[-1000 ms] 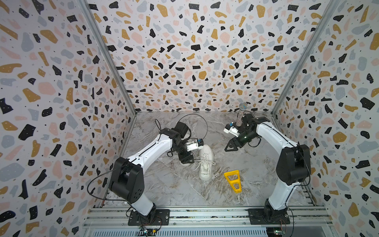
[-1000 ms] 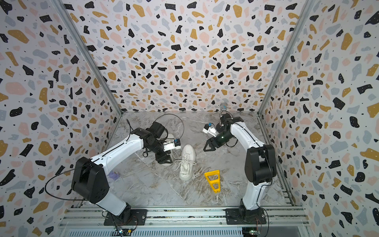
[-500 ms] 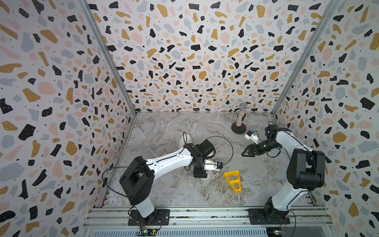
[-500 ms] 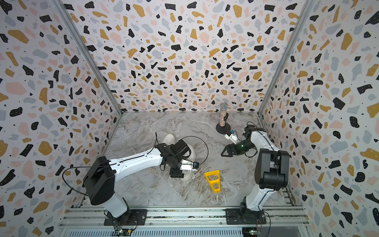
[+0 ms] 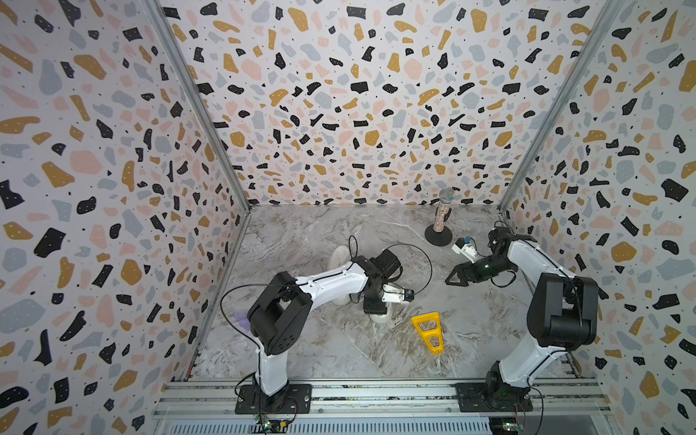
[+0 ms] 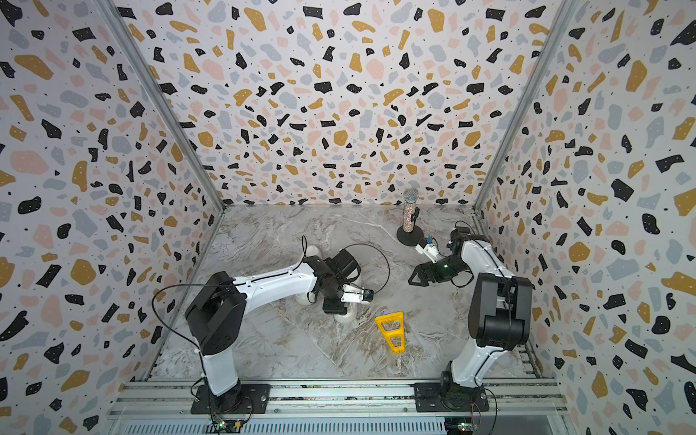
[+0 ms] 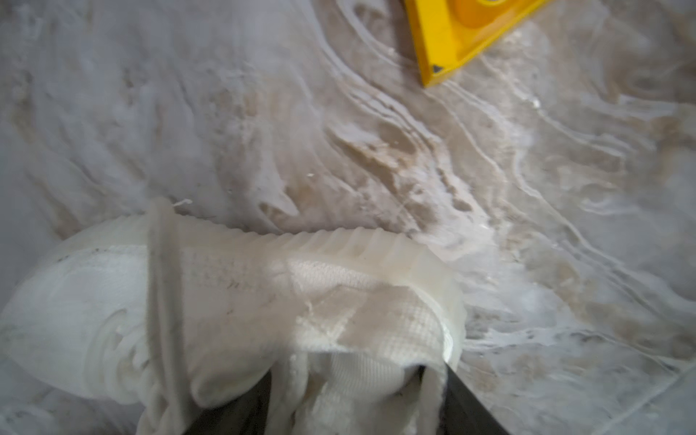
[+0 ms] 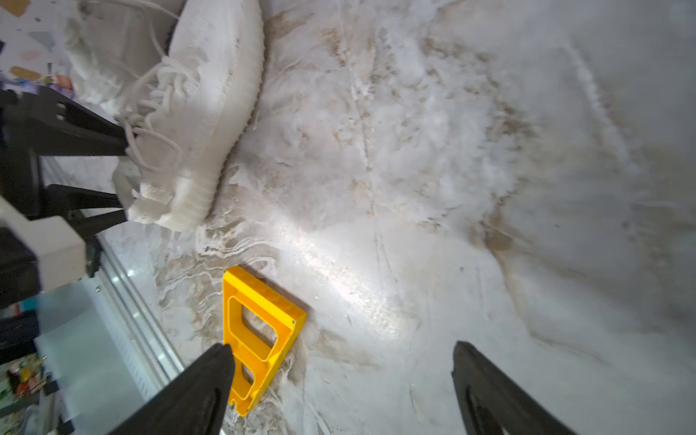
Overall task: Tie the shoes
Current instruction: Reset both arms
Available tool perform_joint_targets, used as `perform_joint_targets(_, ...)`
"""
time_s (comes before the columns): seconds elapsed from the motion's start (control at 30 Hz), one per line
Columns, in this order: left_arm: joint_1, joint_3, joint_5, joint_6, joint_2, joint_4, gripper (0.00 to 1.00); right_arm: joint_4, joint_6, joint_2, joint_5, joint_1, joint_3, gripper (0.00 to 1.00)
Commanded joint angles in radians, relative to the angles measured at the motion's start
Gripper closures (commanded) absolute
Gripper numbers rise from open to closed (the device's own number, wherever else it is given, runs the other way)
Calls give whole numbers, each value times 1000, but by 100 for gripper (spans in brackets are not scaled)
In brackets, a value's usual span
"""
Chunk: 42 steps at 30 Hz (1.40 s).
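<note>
1. In both top views the left arm reaches across the marble floor [image 5: 339, 357]. Its left gripper [image 5: 376, 309] points down onto the front shoe [image 5: 381, 320], which lies near the middle of the floor. From here we cannot see its jaws. The back shoe [image 5: 338, 256] lies just behind, crossed by the forearm.
2. In both top views the right gripper [image 6: 416, 277] hangs over bare floor, well apart from both shoes. A yellow frame [image 6: 391, 331] lies near the front shoe. A glittery microphone [image 6: 408, 216] stands upright by the back wall.
3. In the left wrist view the front shoe [image 7: 263, 286] fills the lower part, with a lace [image 7: 162, 286] draped across it. The dark fingers [image 7: 233, 410] stand apart, one at the lacing and one at the heel. We cannot tell whether they squeeze the shoe.
4. In the right wrist view the right gripper [image 8: 341, 346] has its jaws spread wide with floor and part of the yellow frame seen between them. We see the front shoe [image 8: 199, 98] with loose laces and the left gripper [image 8: 126, 177] astride its rear. The back shoe [image 8: 98, 41] lies beyond it.
</note>
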Motion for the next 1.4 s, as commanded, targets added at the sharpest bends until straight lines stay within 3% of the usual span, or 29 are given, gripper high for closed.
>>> perform_joint_targets(0.0,25,47,-1,0,0,63,29,58,48,-107,136,-9,-14,3)
perform_joint_targets(0.2,43,61,60,-74,-105,-55,16,149,85,-236,345,-9,-27,0)
perform_joint_targets(0.3,86,45,44,-120,-198,-63,1,212,82,-311,429,-9,-58,0)
perform_joint_targets(0.43,200,2,31,-213,-319,-25,0,387,116,-438,582,-10,-161,0)
perform_joint_targets(0.57,361,-114,-13,-347,-466,120,0,593,140,-569,670,-10,-309,0)
perform_joint_targets(0.7,514,-289,-150,-508,-611,320,0,782,310,-636,750,-11,-448,0)
perform_joint_targets(0.83,664,-496,-271,-681,-704,497,0,853,435,-623,687,-11,-531,0)
perform_joint_targets(0.97,798,-643,-124,-736,-688,621,0,1001,489,-561,557,-11,-638,0)
perform_joint_targets(1.13,866,-736,-60,-746,-549,752,0,1300,526,-452,467,-8,-788,0)
perform_joint_targets(1.23,887,-831,-19,-784,-527,960,0,1428,511,-411,483,0,-844,0)
perform_joint_targets(1.37,886,-873,21,-817,-545,1047,0,1505,521,-395,498,4,-863,0)
